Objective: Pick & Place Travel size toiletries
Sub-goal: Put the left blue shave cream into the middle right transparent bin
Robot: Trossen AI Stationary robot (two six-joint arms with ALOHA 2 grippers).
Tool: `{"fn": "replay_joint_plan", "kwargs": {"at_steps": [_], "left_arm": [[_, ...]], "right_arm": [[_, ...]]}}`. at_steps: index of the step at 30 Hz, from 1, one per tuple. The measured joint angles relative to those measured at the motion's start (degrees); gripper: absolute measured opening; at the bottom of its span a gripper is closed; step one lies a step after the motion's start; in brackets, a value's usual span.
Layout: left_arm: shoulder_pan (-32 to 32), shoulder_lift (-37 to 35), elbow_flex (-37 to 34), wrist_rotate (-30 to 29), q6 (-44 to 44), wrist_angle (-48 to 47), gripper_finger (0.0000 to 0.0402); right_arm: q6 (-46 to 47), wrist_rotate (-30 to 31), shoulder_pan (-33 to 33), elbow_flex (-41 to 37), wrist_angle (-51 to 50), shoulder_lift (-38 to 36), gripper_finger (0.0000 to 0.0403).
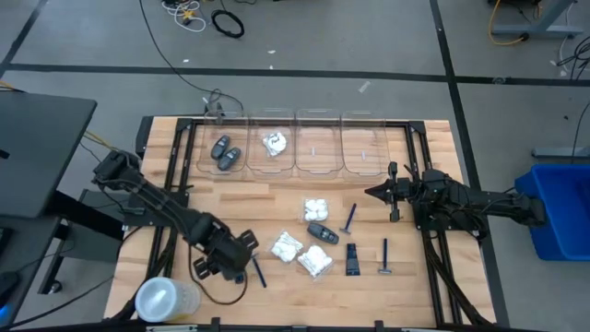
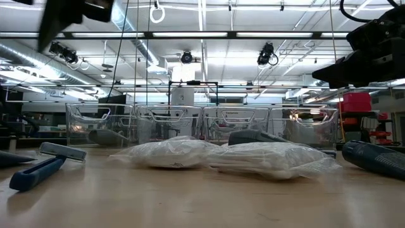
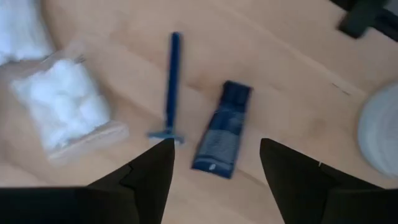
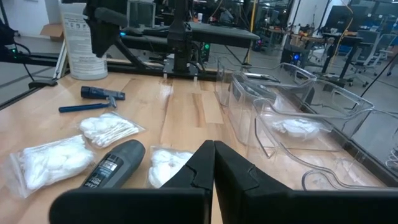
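Four clear bins (image 1: 316, 148) along the table (image 1: 277, 198)'s far edge; near corner, perhaps a translucent round container (image 1: 166, 299).

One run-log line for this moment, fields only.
left claw: open above black tube and blue razor | right claw: shut, empty, beside clear bins | binned: two grey cases, one white packet

Grey floor (image 1: 369, 37) with dark seams, loose cables (image 1: 227, 22), blue bin (image 1: 558, 210), ceiling lights (image 2: 185, 57)
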Motion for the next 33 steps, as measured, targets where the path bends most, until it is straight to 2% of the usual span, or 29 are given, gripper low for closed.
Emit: {"fn": "replay_joint_plan", "kwargs": {"at_steps": [11, 20, 26, 33], "left_arm": [[-7.78, -0.02, -5.41, -4.79, 0.73, 2.76, 0.0248], [-8.82, -0.02, -12.32, -5.0, 0.44, 11.89, 0.0248], [-8.81, -0.02, -15.81, -7.43, 1.54, 18.12, 0.0248], [-8.77, -0.02, -16.65, -6.57, 2.87, 22.09, 0.0248]], "right_arm": [[0.0, 0.01, -0.01, 0.0, 0.01, 0.0, 0.0014], [0.0, 0.0, 0.0, -0.01, 0.01, 0.0, 0.0014], [0.0, 0.02, -0.02, -0.02, 0.01, 0.0, 0.0014], [0.0, 0.01, 0.0, 0.0, 0.01, 0.0, 0.0013]]}}
